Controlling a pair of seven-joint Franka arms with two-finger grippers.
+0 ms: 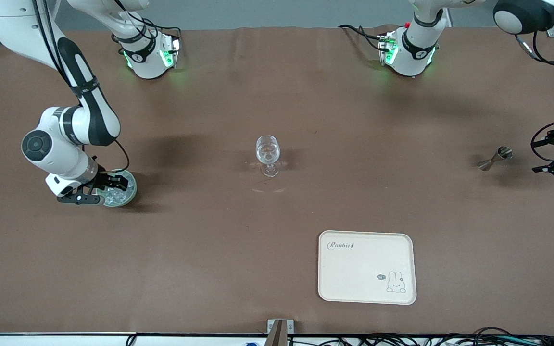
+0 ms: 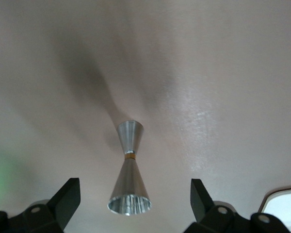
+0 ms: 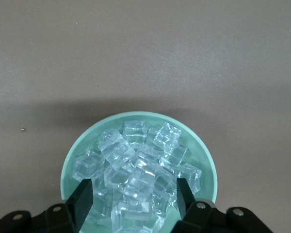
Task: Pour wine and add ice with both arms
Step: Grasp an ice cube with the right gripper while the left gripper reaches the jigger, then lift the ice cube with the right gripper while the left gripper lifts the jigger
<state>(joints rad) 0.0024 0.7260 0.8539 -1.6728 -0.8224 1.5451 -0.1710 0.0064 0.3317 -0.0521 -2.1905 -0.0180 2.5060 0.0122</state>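
A heap of clear ice cubes (image 3: 136,170) fills a small green bowl (image 3: 87,141) toward the right arm's end of the table. My right gripper (image 3: 133,196) is open just over the bowl (image 1: 125,192), with a finger on either side of the top cubes, and holds nothing; it also shows in the front view (image 1: 112,185). A clear stemmed wine glass (image 1: 268,153) stands upright mid-table. A metal jigger (image 1: 496,158) stands upright toward the left arm's end. My left gripper (image 1: 542,156) is open beside it; the jigger (image 2: 129,170) stands ahead of the fingers (image 2: 68,199).
A cream tray (image 1: 367,266) with a rabbit print lies flat, nearer the front camera than the glass; its corner shows in the left wrist view (image 2: 283,201). The arm bases (image 1: 149,55) stand along the edge farthest from the front camera. Brown cloth covers the table.
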